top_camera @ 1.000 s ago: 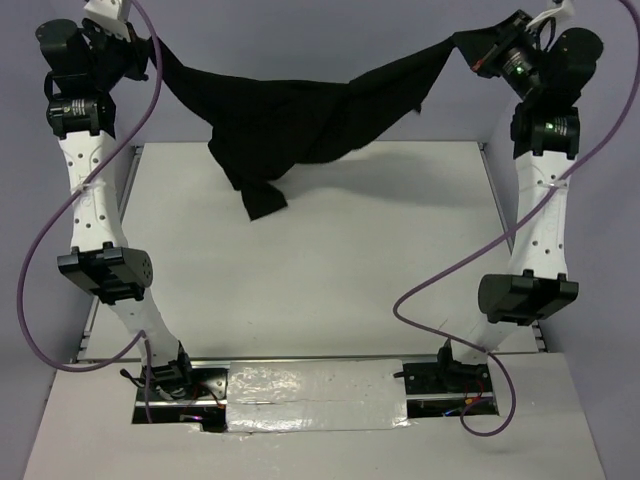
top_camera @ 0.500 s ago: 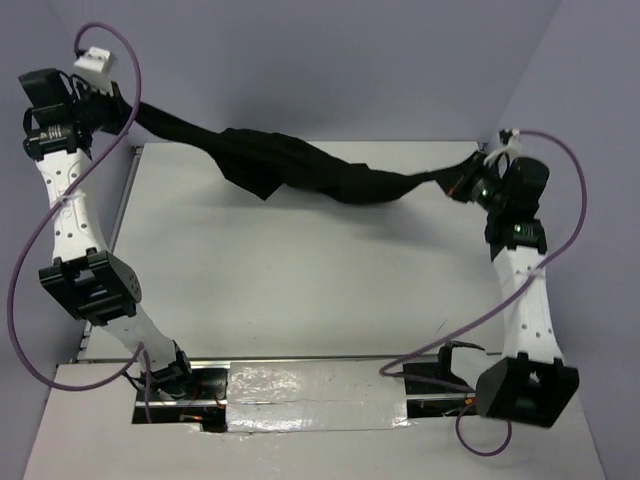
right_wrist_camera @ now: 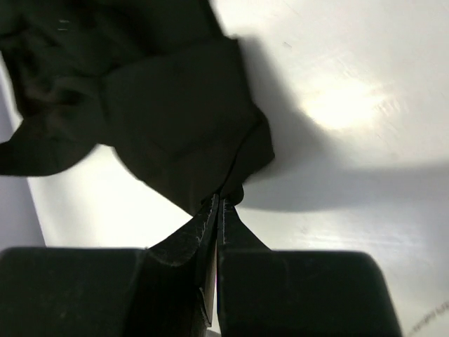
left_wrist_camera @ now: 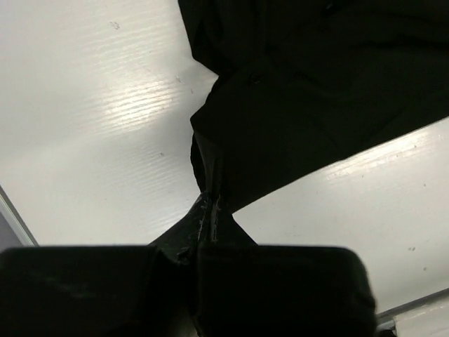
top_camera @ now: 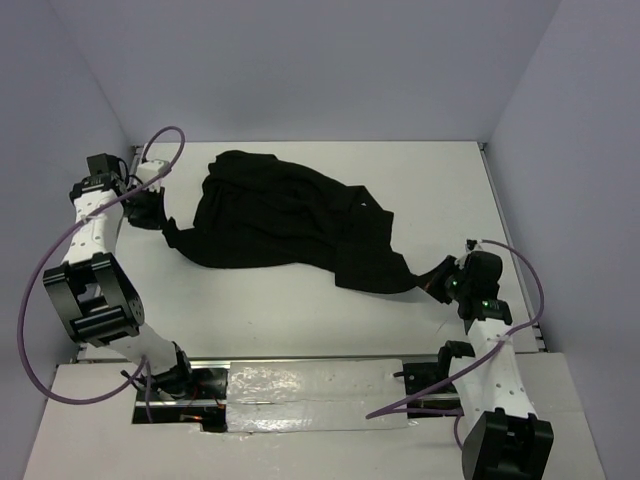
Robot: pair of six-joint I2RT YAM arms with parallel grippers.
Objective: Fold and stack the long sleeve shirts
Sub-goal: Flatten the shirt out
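Top external, both arms low, left tool (top_camera: 155,212) and right tool (top_camera: 435,281) each clamped on shirt (top_camera: 280,215) ends.

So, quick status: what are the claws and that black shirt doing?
Left claw shut on black shirt. Right claw shut on its other end. Shirt rumpled on table, unfolded. Nothing blocking seen.

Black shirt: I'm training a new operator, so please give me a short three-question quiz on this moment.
1. True or false: the black shirt lies neatly folded on the table.
2. The left gripper is: A) open above the fabric, B) shut on the shirt's edge, C) out of view.
3. What does the right gripper hold?
Key: 1 false, it lies bunched up; 2 B; 3 a corner of the shirt.
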